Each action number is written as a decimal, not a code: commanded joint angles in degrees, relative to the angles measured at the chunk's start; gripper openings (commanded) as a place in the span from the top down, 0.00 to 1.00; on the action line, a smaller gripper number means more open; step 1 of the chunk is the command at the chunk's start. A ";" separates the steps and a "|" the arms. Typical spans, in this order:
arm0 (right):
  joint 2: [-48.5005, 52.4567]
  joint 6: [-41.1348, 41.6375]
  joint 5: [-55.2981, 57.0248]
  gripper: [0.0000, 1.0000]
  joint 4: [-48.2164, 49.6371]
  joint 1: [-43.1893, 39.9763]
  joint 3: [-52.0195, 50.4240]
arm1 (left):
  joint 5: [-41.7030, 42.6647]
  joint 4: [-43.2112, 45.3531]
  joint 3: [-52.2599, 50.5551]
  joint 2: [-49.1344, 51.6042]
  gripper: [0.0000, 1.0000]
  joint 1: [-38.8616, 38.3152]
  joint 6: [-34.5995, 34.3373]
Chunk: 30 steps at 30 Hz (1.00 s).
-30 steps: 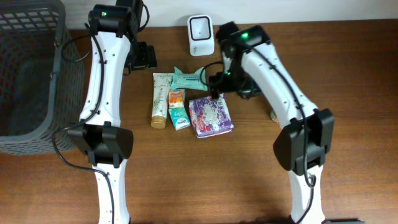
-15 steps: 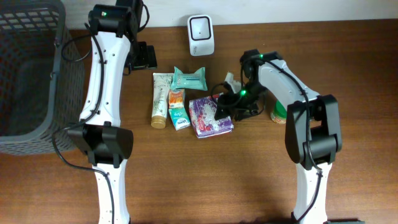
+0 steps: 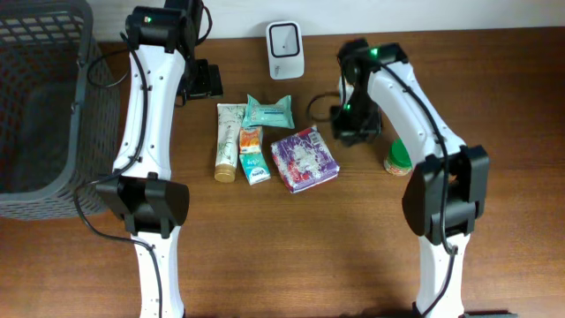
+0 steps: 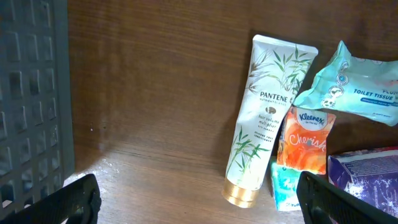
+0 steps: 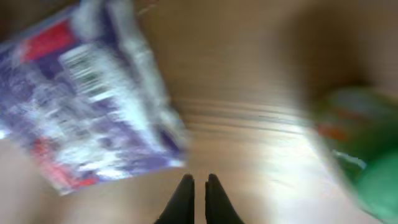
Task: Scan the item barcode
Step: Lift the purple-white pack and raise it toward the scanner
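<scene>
The white barcode scanner [image 3: 284,40] stands at the back of the table. Before it lie a cream tube [image 3: 228,141], a teal wipes pack [image 3: 268,111], an orange tissue pack [image 3: 251,139], a small teal pack [image 3: 255,167] and a purple packet [image 3: 304,159]. My right gripper [image 3: 346,134] hovers just right of the purple packet [image 5: 87,106]. It [image 5: 199,185] is shut with nothing between its fingers, and its view is blurred. My left gripper [image 3: 203,81] is open, up and left of the tube [image 4: 267,112], and it [image 4: 199,200] holds nothing.
A grey mesh basket [image 3: 44,106] fills the table's left end, and its wall [image 4: 31,93] shows in the left wrist view. A green-capped bottle [image 3: 399,157] stands just right of my right gripper. Bare wood lies in front of the items.
My right gripper went from open to shut. The right arm swung down to the purple packet, then back up beside it. The packet turned and shifted slightly. The left arm stayed still.
</scene>
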 commanded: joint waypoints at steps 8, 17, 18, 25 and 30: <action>2.91 -9.16 -11.89 0.44 1.62 0.57 2.01 | -0.81 -0.07 -0.11 -0.44 0.01 -0.07 0.87; 3.82 -24.74 -32.46 0.39 6.67 -7.45 -14.64 | -0.81 -0.07 -0.11 -0.44 0.01 -0.07 0.87; 3.82 -26.51 -34.60 0.39 7.50 -7.85 -15.98 | -0.81 -0.07 -0.11 -0.44 0.01 -0.04 0.87; 3.82 -28.63 -47.28 0.43 19.08 -8.46 -25.83 | -0.81 -0.07 -0.11 -0.44 0.01 -0.11 0.87; 3.34 -23.65 -47.28 0.96 23.23 -8.61 -26.51 | -0.81 -0.07 -0.11 -0.44 0.01 -0.07 0.87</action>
